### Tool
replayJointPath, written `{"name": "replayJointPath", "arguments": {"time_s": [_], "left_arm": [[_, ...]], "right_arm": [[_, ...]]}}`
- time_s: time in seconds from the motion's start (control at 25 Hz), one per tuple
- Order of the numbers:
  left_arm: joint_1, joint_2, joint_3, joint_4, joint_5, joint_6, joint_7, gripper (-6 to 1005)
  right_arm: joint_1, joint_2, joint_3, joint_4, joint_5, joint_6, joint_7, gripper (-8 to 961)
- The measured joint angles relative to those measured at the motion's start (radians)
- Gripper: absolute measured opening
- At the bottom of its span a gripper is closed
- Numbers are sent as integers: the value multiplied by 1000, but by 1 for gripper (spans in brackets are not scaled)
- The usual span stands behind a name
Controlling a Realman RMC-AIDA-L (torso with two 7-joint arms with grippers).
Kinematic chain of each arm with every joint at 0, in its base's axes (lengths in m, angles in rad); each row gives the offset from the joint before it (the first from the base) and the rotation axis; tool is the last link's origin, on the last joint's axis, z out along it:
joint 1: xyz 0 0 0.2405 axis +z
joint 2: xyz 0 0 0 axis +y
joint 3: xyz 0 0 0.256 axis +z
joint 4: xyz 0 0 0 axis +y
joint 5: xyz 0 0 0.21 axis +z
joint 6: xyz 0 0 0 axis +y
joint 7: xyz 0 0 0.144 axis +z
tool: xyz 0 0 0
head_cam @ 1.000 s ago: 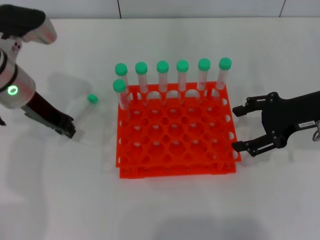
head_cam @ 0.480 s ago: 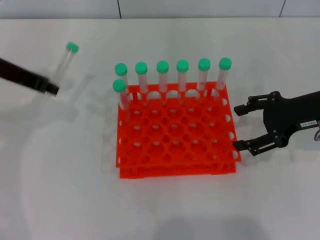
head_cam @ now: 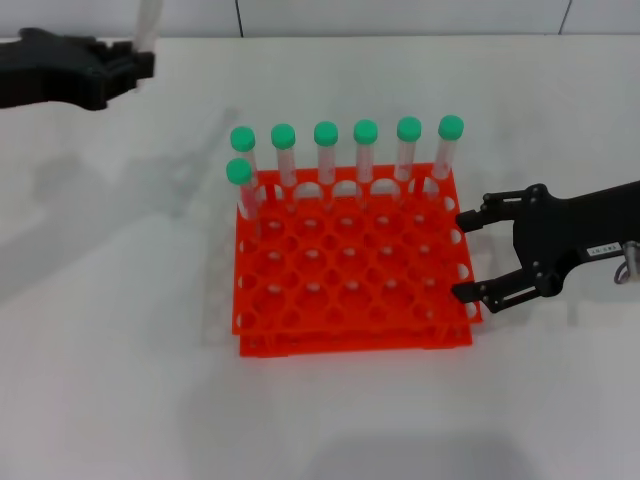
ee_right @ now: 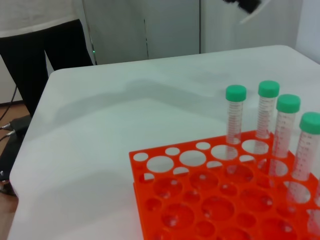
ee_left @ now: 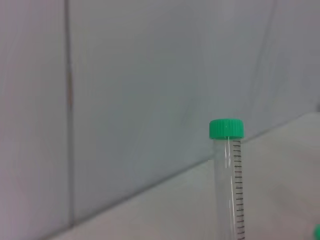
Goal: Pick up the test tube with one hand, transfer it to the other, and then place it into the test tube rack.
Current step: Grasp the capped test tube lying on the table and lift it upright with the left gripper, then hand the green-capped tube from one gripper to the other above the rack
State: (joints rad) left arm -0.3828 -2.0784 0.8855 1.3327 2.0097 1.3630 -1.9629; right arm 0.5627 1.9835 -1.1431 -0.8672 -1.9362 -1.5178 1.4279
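Test tube [head_cam: 148, 22] cut off by head view's top edge, cap out of sight there; left wrist view shows green cap, upright, graduated wall. Left claw [head_cam: 128, 62] raised at far left above table [head_cam: 110, 350], clamped on tube's lower part. Right claw [head_cam: 468, 255] spread wide, just beside test tube rack [head_cam: 350, 265] right edge, holding nothing. Seven capped tubes [head_cam: 365, 150] stand in rack's back rows.
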Motion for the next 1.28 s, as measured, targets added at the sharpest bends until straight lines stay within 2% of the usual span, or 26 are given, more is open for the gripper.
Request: {"name": "replayJointPath", "arguments": {"time_s": [0.12,0.32,0.48,0.6,0.84,1.28], "left_arm": [[-6,6,-2,-112,-128,-2,116,203],[-61,10,-2,-333,-276,42,321,206],[-145,27,-2,-523,-317,112,453,208],[-209,44,4,-621,-281,136,477,209],[-279,44,6,-641,-137,162,465,212],[-348,49,72,-640,-29,166,466,218]], "right_arm": [[0,6,1,0,1,1,0,872],[0,18,0,0,1,8,0,872],[2,25,0,-1,3,10,0,872],[5,27,0,-1,3,10,-1,872],[3,28,0,-1,16,14,-5,873],[1,28,0,2,23,26,-8,873]]}}
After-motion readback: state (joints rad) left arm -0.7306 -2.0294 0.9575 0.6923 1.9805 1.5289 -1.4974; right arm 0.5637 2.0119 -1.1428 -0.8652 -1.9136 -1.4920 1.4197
